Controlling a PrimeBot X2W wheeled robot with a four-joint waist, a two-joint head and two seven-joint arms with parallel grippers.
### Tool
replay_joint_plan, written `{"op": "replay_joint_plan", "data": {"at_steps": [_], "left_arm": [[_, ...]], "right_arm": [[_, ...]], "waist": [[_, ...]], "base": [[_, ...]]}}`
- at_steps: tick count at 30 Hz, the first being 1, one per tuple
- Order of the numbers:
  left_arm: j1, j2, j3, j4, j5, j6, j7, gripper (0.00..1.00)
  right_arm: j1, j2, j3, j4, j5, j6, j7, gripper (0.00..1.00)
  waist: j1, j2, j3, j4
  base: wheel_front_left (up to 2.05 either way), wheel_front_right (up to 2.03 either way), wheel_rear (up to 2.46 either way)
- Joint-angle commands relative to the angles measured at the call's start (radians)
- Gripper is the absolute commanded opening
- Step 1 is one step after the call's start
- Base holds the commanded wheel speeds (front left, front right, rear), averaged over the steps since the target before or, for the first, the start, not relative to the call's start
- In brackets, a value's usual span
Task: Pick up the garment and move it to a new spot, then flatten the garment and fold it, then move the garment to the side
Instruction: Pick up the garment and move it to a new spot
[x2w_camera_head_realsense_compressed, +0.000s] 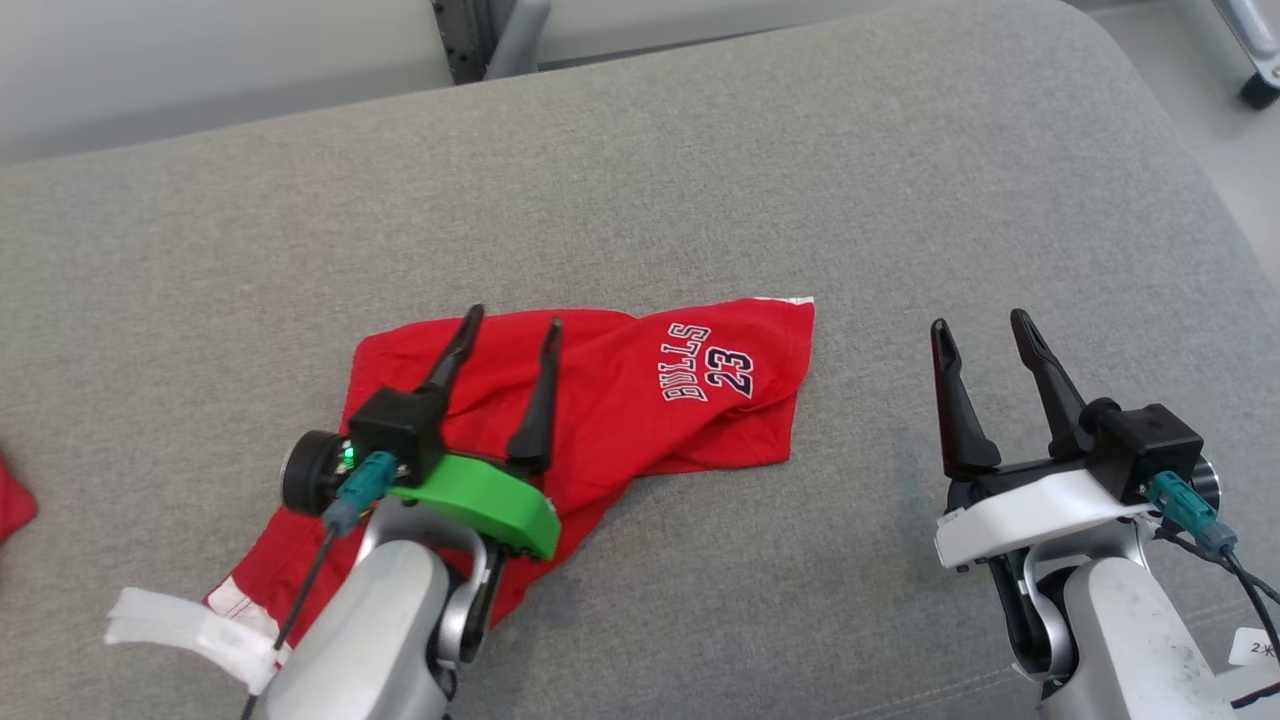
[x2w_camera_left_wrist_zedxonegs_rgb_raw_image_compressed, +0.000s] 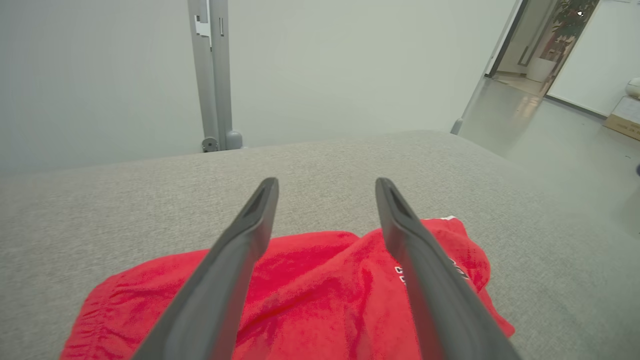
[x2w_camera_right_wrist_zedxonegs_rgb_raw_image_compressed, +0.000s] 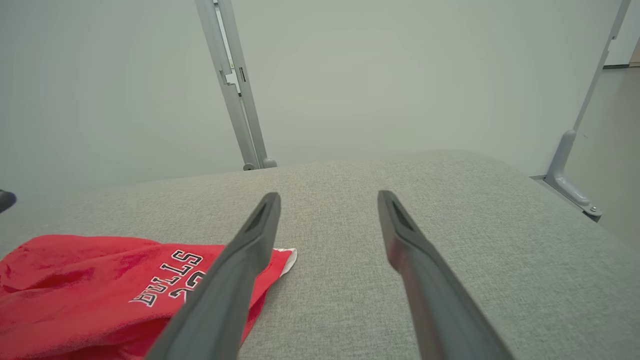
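1. left gripper (x2w_camera_head_realsense_compressed: 514, 316): fingers spread wide with nothing between them. It hangs over the left half of the garment (x2w_camera_head_realsense_compressed: 640, 400). The tips don't touch cloth.
2. right gripper (x2w_camera_head_realsense_compressed: 979, 320): also wide open and empty, over bare grey cushion (x2w_camera_head_realsense_compressed: 700, 150), well apart from the garment's right edge. My read: parked clear while the left arm works.
3. Garment: red Bulls 23 shorts lying rumpled on the cushion, left of centre, near end running under the left arm.
4. Judgement: shorts are set down but not flattened. Smoothing comes next and probably needs both arms.
5. View differences:
   - Head view gives both grippers' spacing, plus a white strip (x2w_camera_head_realsense_compressed: 170, 620) by the near hem (can't identify it).
   - Left wrist view shows the creases under the fingers.
   - Right wrist view shows the print and the white-trimmed corner.
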Motion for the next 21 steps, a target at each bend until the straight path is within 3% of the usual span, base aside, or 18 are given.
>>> {"op": "replay_joint_plan", "data": {"at_steps": [1, 13, 21], "left_arm": [[0.023, 0.019, 0.023, -0.007, -0.018, 0.013, -0.007, 1.0], [0.177, 0.178, 0.215, -0.1, -0.078, 0.079, -0.025, 1.0], [0.275, 0.226, 0.217, -0.189, -0.076, 0.094, -0.007, 1.0]], "right_arm": [[0.017, -0.003, -0.003, -0.007, -0.009, 0.0, 0.008, 1.0], [0.072, -0.009, -0.012, -0.032, -0.038, 0.0, 0.057, 1.0], [0.113, -0.016, -0.013, -0.034, -0.036, 0.0, 0.08, 1.0]], "waist": [[-0.0001, -0.0001, -0.065, 0.063], [-0.0001, -0.0001, -0.145, 0.12], [-0.0001, -0.0001, -0.192, 0.126]], "base": [[0.0, 0.0, 0.0], [0.0, 0.0, 0.0], [0.0, 0.0, 0.0]]}}
